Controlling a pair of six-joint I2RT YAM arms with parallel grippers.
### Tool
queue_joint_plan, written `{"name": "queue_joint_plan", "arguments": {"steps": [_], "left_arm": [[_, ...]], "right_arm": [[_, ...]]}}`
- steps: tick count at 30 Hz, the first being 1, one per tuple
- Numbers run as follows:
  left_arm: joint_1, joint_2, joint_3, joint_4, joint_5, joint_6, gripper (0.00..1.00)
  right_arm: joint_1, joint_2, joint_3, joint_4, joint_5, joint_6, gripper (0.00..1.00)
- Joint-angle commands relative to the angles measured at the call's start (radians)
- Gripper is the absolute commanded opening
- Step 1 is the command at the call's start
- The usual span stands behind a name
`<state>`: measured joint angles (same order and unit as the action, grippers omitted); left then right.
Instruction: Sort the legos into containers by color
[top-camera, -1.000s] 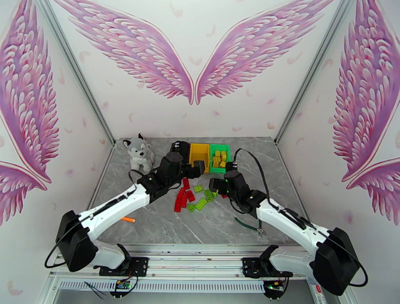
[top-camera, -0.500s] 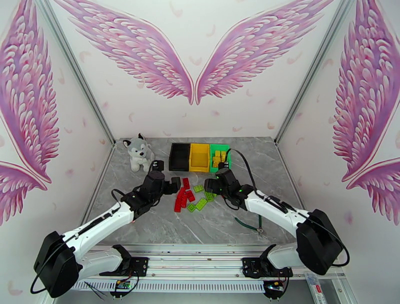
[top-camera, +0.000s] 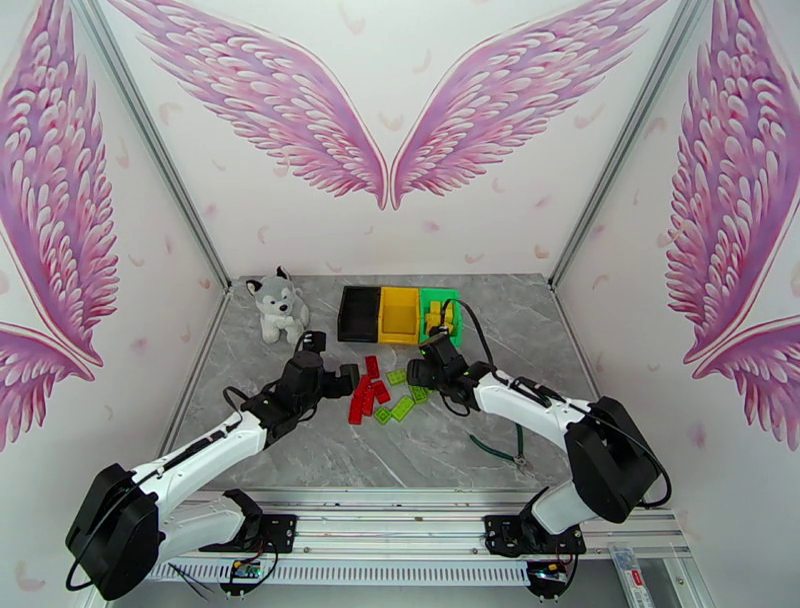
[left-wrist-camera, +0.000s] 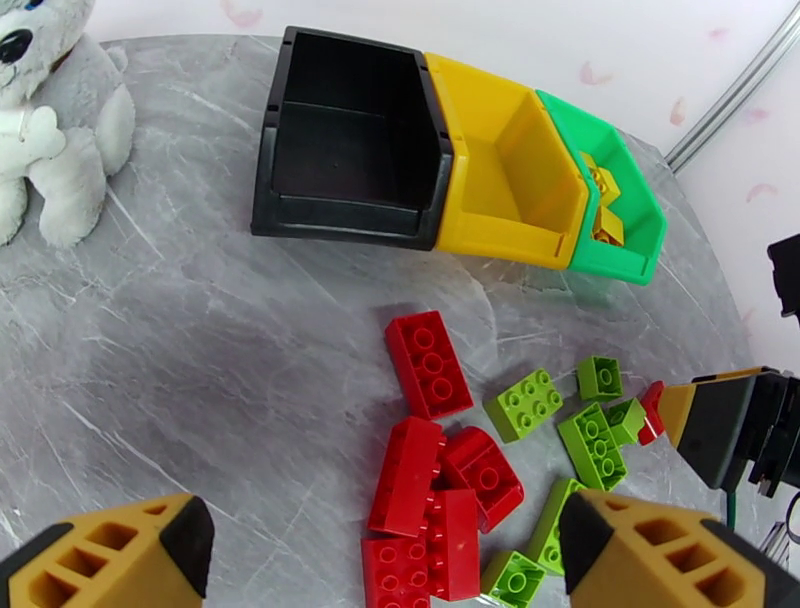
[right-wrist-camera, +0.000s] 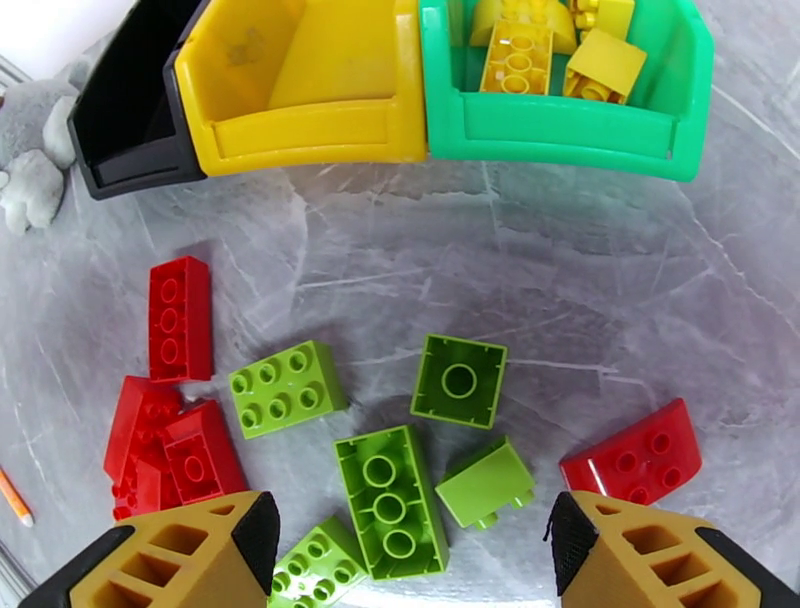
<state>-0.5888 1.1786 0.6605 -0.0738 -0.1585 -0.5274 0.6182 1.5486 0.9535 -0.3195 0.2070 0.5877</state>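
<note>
1. Yellow legos (right-wrist-camera: 520, 55) are being kept in the green bin (right-wrist-camera: 560, 135), near the desk's far edge.
2. Red legos (left-wrist-camera: 430, 365) and green legos (right-wrist-camera: 390, 505) are being left unsorted mid-desk.
3. Left end effector (left-wrist-camera: 385, 525) and right end effector (right-wrist-camera: 410, 525) are being held open, empty.

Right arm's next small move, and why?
Probably move the right claw right, toward the lone red studded plastic brick: its jaws stand open and empty, with that brick lying studs-up by the right finger on the grey marble-pattern table.
</note>
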Motion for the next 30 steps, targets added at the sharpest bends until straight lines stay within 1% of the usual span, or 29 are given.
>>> {"name": "queue_joint_plan", "arguments": {"steps": [1,5,8,13,16,17,19,20,25,30], "left_arm": [[0.005,-0.016,-0.007,0.034,0.026,0.0,0.97],[0.003,-0.032,-0.009,0.03,0.04,-0.003,0.97],[0.003,-0.046,-0.007,0.022,0.047,-0.005,0.97],[-0.002,-0.079,-0.01,0.018,0.063,-0.008,0.97],[-0.002,-0.094,-0.01,0.009,0.059,-0.008,0.97],[-0.002,-0.098,-0.012,0.009,0.061,-0.009,0.97],[-0.003,-0.099,-0.012,0.011,0.069,-0.011,0.97],[-0.003,-0.099,-0.01,0.011,0.072,-0.011,0.97],[-0.008,-0.086,-0.005,0.009,0.077,-0.011,0.97],[-0.009,-0.081,0.001,0.005,0.082,-0.007,0.97]], "right_arm": [[0.003,0.024,0.027,-0.041,0.036,0.015,0.74],[-0.009,0.05,0.038,-0.063,0.058,0.019,0.72],[-0.038,0.059,0.05,-0.111,0.091,0.045,0.71],[-0.109,-0.001,0.019,-0.154,0.12,0.089,0.7],[-0.121,-0.027,0.009,-0.188,0.132,0.127,0.69],[-0.121,-0.031,0.002,-0.194,0.137,0.144,0.71],[-0.123,-0.033,-0.014,-0.197,0.134,0.181,0.77],[-0.124,-0.031,-0.021,-0.195,0.126,0.197,0.78],[-0.133,-0.013,-0.041,-0.169,0.099,0.263,0.8],[-0.14,0.008,-0.036,-0.152,0.102,0.303,0.79]]}}
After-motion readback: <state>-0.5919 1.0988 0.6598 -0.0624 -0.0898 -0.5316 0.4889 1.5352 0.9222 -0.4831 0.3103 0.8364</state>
